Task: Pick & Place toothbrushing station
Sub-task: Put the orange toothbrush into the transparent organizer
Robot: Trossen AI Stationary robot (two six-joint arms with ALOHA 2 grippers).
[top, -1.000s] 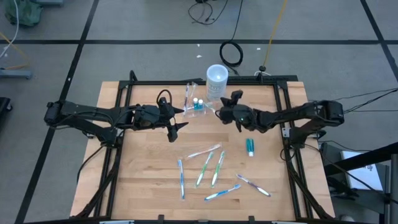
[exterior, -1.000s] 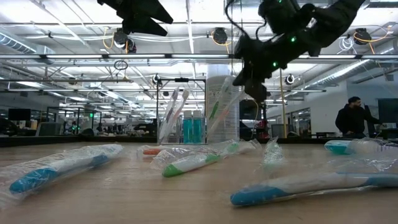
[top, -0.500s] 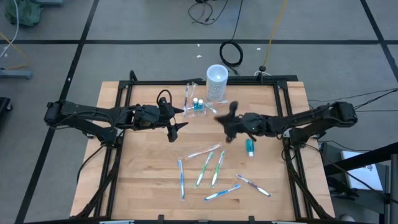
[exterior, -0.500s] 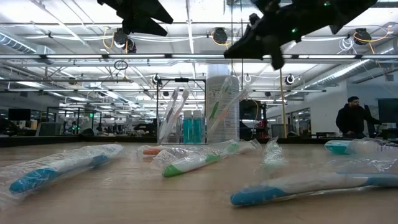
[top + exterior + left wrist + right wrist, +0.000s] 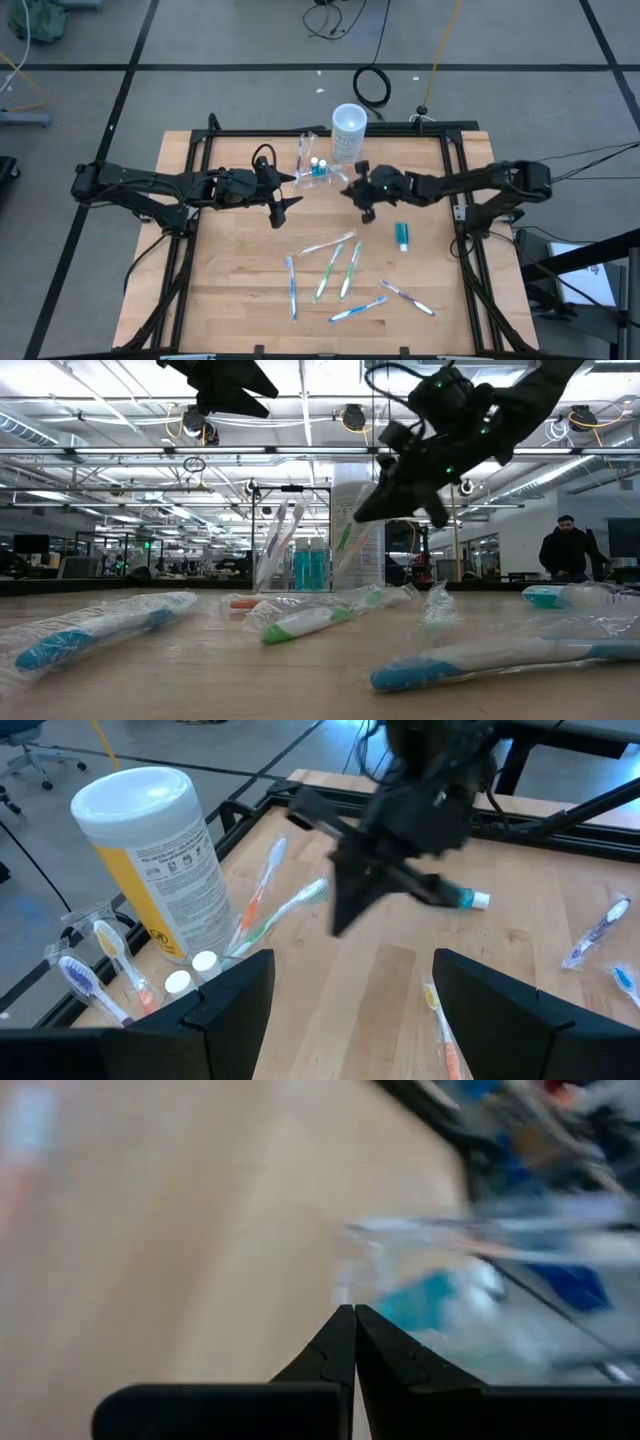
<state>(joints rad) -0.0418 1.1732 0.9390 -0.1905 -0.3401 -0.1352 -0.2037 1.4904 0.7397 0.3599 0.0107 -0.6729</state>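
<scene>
Progress: by my judgement some brushes and two small bottles are already in the toothbrushing station's holder; other brushes and the toothpaste still lie on the surface, to be picked and placed.
Left pincer: left of the station and near it, fingers spread wide, holding nothing.
Station: clear holder just left of the white cup, at the far edge of the surface (brushes lean in it).
Right pincer: right of the station and slightly nearer, fingers pressed together, empty, above the wood.
Wrapped toothbrushes: scattered well nearer than the station.
</scene>
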